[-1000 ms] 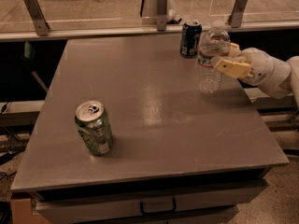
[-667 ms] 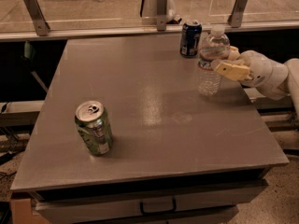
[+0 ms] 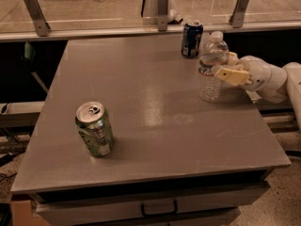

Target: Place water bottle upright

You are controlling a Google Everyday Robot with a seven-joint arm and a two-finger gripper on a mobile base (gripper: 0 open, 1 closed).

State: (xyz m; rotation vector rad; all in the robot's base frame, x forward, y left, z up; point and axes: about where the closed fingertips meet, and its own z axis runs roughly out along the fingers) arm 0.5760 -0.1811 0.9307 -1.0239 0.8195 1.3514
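The water bottle (image 3: 210, 81), clear and ribbed with a white cap, stands upright on the grey table (image 3: 155, 112) near its right edge, its base on or just above the surface. My gripper (image 3: 222, 64) reaches in from the right and is opening around the bottle's upper half. One tan finger (image 3: 231, 75) lies across the front of the bottle and the other shows behind it. The white arm (image 3: 265, 79) extends off the right side.
A dark blue can (image 3: 192, 38) stands just behind and left of the bottle at the table's far edge. A green soda can (image 3: 95, 129) stands at the front left. A metal rail with posts (image 3: 160, 6) runs behind the table. Drawers sit below the front edge.
The bottle and gripper have come down slightly and the bottle stands straighter. The cans have not moved.
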